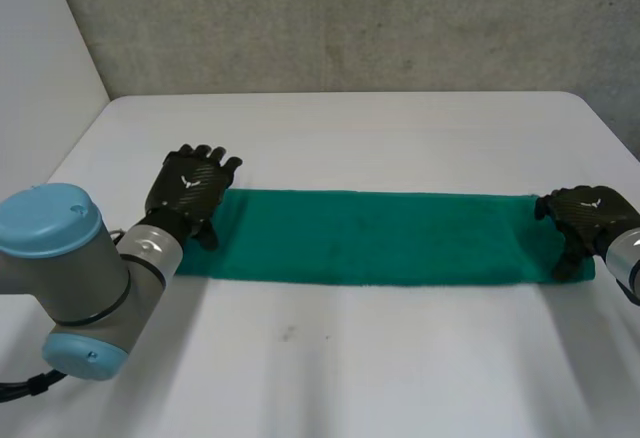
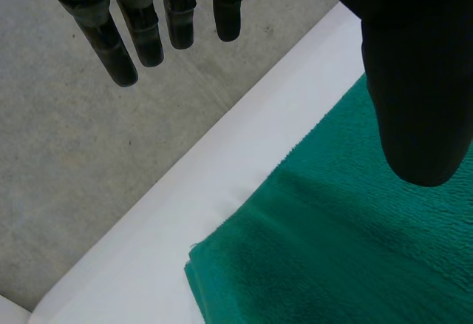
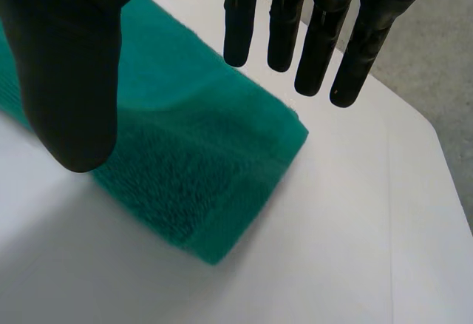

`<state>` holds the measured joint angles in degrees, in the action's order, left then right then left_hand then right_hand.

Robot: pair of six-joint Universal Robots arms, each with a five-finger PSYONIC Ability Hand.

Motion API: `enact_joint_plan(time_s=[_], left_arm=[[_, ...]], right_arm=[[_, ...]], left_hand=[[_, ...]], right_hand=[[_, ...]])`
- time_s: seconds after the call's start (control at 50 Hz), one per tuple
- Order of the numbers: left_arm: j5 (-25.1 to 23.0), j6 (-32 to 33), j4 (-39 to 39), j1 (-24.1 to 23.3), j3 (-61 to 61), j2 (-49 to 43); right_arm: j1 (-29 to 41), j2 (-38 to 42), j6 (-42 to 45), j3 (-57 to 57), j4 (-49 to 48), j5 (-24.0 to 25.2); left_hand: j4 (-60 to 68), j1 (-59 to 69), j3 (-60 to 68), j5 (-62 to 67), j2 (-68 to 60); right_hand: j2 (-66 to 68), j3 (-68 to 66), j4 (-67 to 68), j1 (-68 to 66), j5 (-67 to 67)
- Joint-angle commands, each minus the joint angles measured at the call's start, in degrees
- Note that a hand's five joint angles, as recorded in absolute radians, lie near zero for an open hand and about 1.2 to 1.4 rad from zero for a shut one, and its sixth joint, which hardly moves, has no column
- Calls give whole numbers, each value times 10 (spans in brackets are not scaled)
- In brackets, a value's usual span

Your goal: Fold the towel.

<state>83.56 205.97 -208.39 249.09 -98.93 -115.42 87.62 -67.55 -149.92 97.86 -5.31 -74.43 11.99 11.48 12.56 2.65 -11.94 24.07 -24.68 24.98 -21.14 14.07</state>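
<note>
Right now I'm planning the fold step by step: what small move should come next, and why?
Probably close each hand on its end of the towel. The left hand and right hand sit open at opposite short ends of the flat strip, gripping nothing; a fold needs a hold first.

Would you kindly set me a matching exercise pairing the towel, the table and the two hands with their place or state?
Things:
1 green terry towel
2 white table
3 black left hand
4 black right hand

Descriptions:
A open, at the towel's end on the robot's right
B bears the towel
C lies flat as a long strip
D open, at the towel's end on the robot's left

Pairs: 1-C; 2-B; 3-D; 4-A
</note>
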Motion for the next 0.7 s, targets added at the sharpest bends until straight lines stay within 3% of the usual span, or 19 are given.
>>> enact_joint_plan(time_s=[0.02, 0.06, 0.08, 0.1, 0.12, 0.3, 0.46, 0.58, 0.7], left_arm=[[0, -6, 0, 3, 2, -2], [0, -7, 0, 3, 1, -2], [0, -7, 0, 3, 1, -2], [0, -7, 0, 3, 1, -2], [0, -7, 0, 4, 1, -2], [1, -6, 2, 6, -6, -2], [0, -7, 5, 10, -23, 25], [0, -7, 7, 10, -36, 41], [1, -7, 8, 12, -43, 55]], right_arm=[[-15, 59, 2, -19, -27, -5], [-21, 77, 2, -28, -27, -5], [-24, 85, 2, -35, -27, -6], [-24, 85, 2, -35, -27, -6], [-35, 87, 2, -42, -27, -12], [-92, 74, 40, -72, -30, -57], [-146, 59, 203, -136, -21, -85], [-41, 51, 198, -172, -17, -80], [129, 41, 185, -202, -17, -63]], left_hand=[[-16, -11, -22, -23, 16], [-16, -11, -22, -23, 16], [-16, -11, -22, -23, 16], [-16, -11, -22, -23, 16], [-16, -11, -22, -23, 16], [-16, -11, -22, -23, 16], [-18, -13, -23, -24, 17], [-18, -13, -23, -24, 17], [-18, -13, -23, -24, 17]], right_hand=[[85, -79, 76, -115, 85], [218, -211, 209, -247, 218], [457, -450, 447, -486, 457], [459, -453, 450, -488, 459], [558, -552, 549, -588, 558], [559, -553, 550, -589, 559], [559, -553, 550, -589, 559], [559, -553, 550, -589, 559], [559, -553, 550, -589, 559]])
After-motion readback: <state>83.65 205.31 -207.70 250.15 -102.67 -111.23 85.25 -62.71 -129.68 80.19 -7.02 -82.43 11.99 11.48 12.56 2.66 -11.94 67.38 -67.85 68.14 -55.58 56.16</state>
